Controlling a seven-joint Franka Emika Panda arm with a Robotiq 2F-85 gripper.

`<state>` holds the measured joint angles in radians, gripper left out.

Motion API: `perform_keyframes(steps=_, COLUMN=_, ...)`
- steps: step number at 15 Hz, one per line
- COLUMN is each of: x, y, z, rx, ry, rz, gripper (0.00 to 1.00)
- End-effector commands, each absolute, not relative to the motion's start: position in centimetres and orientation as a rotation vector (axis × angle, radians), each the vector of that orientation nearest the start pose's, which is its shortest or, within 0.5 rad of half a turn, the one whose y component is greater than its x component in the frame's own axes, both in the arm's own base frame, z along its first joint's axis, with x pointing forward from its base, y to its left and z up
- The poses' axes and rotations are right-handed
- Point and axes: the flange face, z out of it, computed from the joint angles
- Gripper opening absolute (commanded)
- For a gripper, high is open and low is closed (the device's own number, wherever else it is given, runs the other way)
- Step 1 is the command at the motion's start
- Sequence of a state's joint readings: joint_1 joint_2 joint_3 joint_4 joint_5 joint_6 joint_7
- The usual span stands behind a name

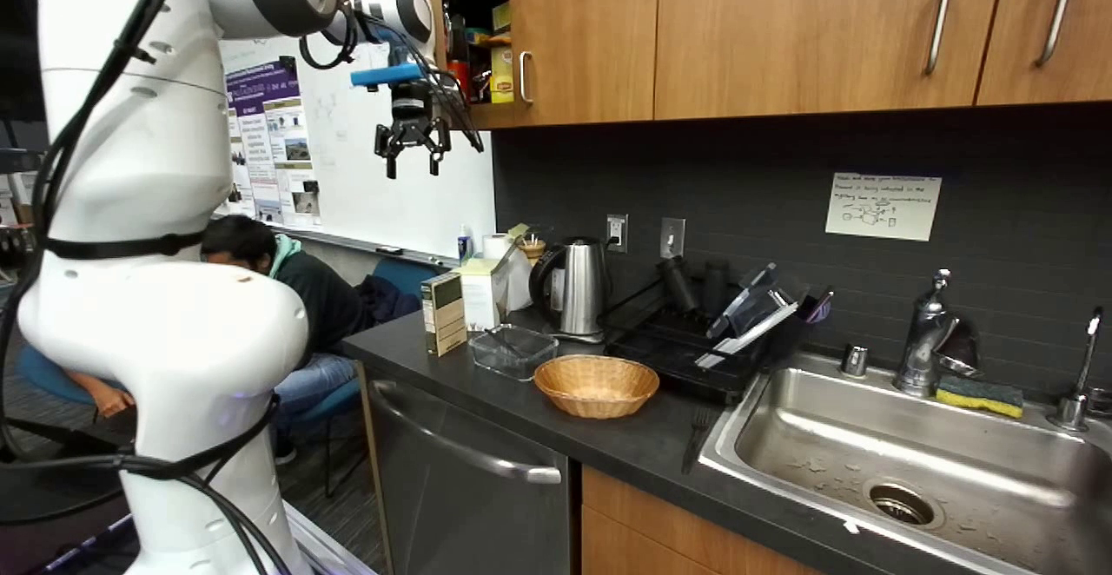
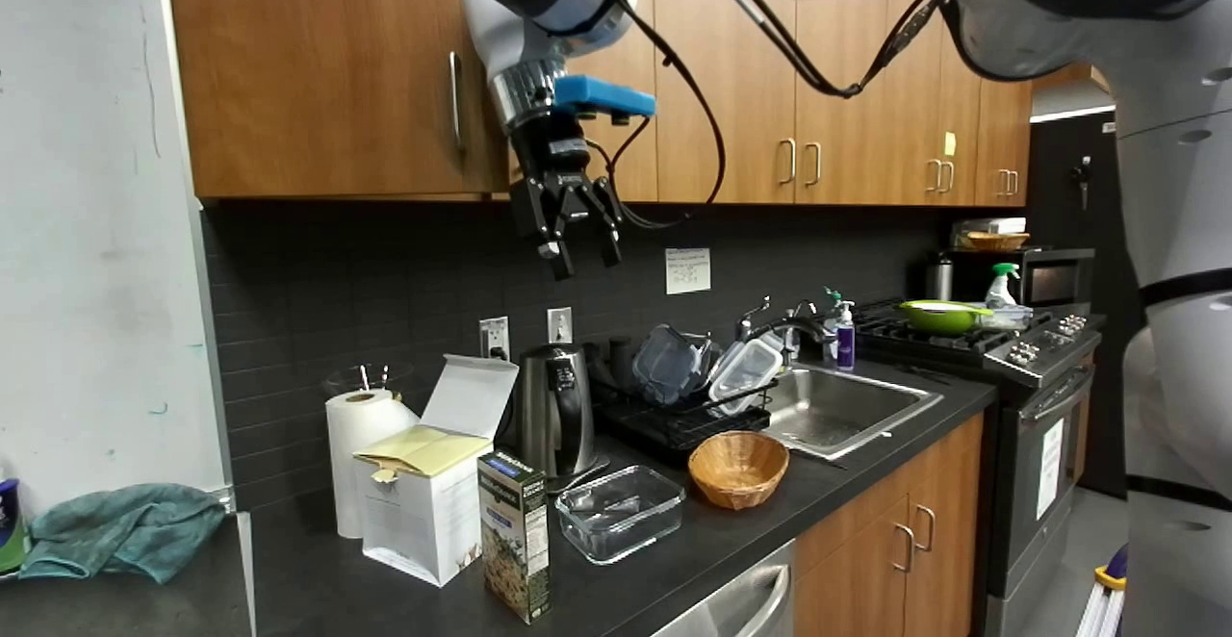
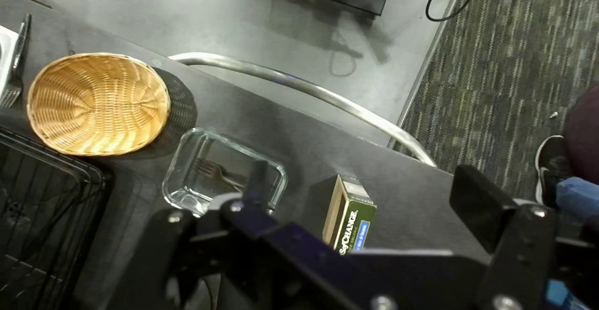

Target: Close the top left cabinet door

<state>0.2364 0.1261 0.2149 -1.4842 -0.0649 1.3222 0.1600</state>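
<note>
The top left cabinet door [image 2: 318, 69] is a tall brown panel with a slim silver bar handle [image 2: 454, 100] near its right edge. It stands open: in an exterior view the cabinet's interior [image 1: 479, 32] shows, with boxes and jars inside. There the door is mostly hidden behind the arm or seen nearly edge-on. My gripper [image 1: 413, 167] points down, open and empty, left of the opening and lower than the cabinet's bottom edge. In an exterior view the gripper [image 2: 586, 260] appears right of and below the handle, apart from the door. The wrist view shows the open fingers [image 3: 362, 190], not the door.
The neighbouring door [image 1: 584, 36] is closed. Below, the dark counter holds a box [image 3: 348, 216], a glass dish [image 3: 224, 143], a wicker basket [image 3: 98, 104], a kettle [image 1: 582, 284] and a dish rack [image 2: 664, 416]. A person [image 1: 321, 297] sits behind the arm.
</note>
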Motion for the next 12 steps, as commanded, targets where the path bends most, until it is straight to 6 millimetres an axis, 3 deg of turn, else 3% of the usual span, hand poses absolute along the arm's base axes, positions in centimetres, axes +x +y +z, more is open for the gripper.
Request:
perform_keyframes(steps=1, x=53.3, y=23.5, z=59.0, rx=-3.259, ry=-0.47, rz=0.33, gripper=1.0)
perform_keyframes(steps=8, x=56.1, y=23.0, z=59.7, rx=-3.334, ry=-0.431, rz=0.22, gripper=1.0)
perform_keyframes(steps=12, x=55.8, y=24.0, z=60.8, rx=-3.325, ry=-0.436, rz=0.19, gripper=1.0)
